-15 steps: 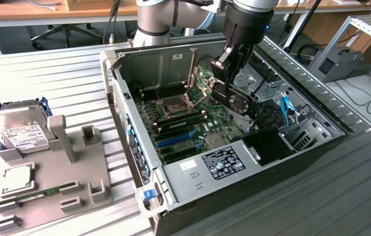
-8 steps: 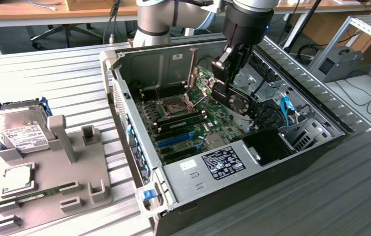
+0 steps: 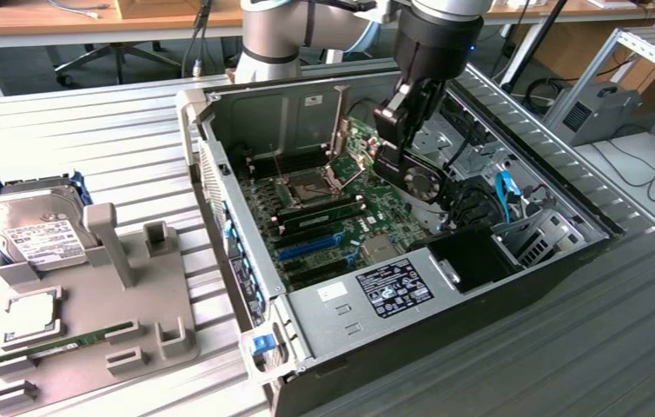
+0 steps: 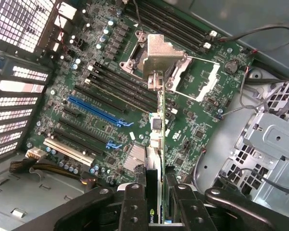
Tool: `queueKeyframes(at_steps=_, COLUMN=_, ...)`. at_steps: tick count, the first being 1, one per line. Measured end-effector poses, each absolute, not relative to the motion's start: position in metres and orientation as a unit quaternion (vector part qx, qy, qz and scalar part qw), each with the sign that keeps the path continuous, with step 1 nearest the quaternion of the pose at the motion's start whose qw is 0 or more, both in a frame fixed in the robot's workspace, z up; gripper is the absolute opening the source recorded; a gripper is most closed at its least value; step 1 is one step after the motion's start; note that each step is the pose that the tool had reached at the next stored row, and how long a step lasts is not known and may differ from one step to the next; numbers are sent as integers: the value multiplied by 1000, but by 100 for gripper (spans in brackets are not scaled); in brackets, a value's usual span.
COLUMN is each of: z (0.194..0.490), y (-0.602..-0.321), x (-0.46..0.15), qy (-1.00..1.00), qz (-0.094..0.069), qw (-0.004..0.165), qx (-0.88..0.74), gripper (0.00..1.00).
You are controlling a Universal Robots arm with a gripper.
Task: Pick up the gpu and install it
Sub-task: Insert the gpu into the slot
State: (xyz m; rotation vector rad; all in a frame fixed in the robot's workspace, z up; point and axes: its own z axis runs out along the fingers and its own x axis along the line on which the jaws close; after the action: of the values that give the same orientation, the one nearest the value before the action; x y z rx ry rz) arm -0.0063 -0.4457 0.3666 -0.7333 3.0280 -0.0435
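Exterior view: your claw (image 3: 397, 143) is clamped on the thin black rectangular gpu card with a round fan (image 3: 423, 184), holding it on edge above the green motherboard (image 3: 340, 217) inside the open grey computer case (image 3: 340, 308). Wrist view: the card runs edge-on between the black fingers (image 4: 135, 207), near the long blue slot (image 4: 94, 109). A silver labelled hard drive (image 3: 32, 234) sits in the grey tray (image 3: 130, 295) on the desk (image 3: 95, 139) at the exterior view's left.

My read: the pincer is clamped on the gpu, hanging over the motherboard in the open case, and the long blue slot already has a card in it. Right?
Not quite. The wrist view shows the long blue slot bare, no card in it. The rest holds: the pincer is clamped on the gpu over the motherboard in the open case.
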Motion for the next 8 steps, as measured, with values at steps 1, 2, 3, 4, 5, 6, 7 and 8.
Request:
queueKeyframes(at_steps=1, z=367, y=-446, x=-6, qy=972, qz=-14, qw=13, qx=-236, gripper=26)
queueKeyframes(at_steps=2, z=367, y=-446, x=-6, qy=971, qz=-14, qw=13, qx=-237, gripper=26)
queueKeyframes(at_steps=3, z=367, y=-446, x=-6, qy=971, qz=-14, qw=13, qx=-238, gripper=26)
queueKeyframes(at_steps=4, z=367, y=-446, x=-6, qy=971, qz=-14, qw=13, qx=-239, gripper=26)
queueKeyframes(at_steps=5, z=367, y=-446, x=-6, qy=971, qz=-14, qw=13, qx=-240, gripper=26)
queueKeyframes(at_steps=6, z=367, y=-446, x=-6, qy=970, qz=-14, qw=13, qx=-242, gripper=26)
queueKeyframes(at_steps=7, z=367, y=-446, x=-6, qy=970, qz=-14, qw=13, qx=-243, gripper=26)
queueKeyframes(at_steps=8, z=367, y=-446, x=-6, qy=970, qz=-14, qw=13, qx=-244, gripper=26)
